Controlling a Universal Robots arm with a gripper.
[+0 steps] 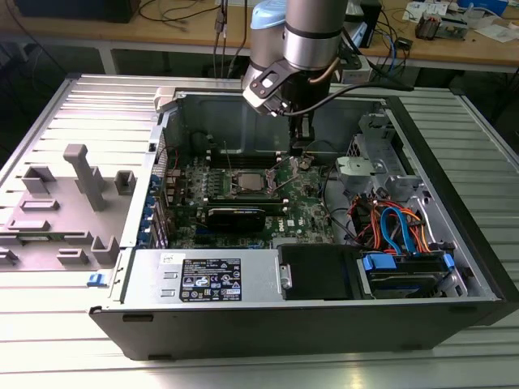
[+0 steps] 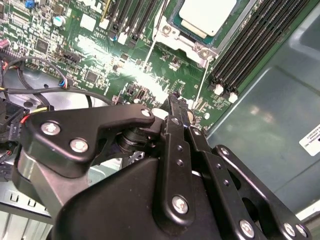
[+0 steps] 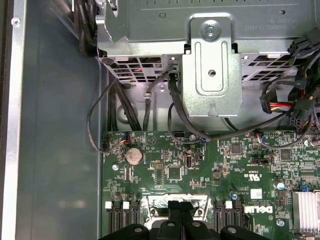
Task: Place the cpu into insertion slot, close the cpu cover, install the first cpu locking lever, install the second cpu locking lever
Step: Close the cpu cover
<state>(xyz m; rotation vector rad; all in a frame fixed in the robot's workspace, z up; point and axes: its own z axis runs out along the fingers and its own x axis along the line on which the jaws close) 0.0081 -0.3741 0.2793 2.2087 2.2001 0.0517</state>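
Note:
The cpu lies with its silver top up in the insertion slot on the green board. The cpu cover stands open, off the chip. Two thin silver lever rods run out from the slot's corners toward my gripper. My gripper hovers over the board on the exterior view's right of the slot. Its black fingers are pressed together. They do not pinch the nearer rod.
Long black memory slots flank the socket. A black card and the power supply lie nearer the case front. A metal drive cage and coloured cables crowd the exterior view's right. A grey fixture stands outside.

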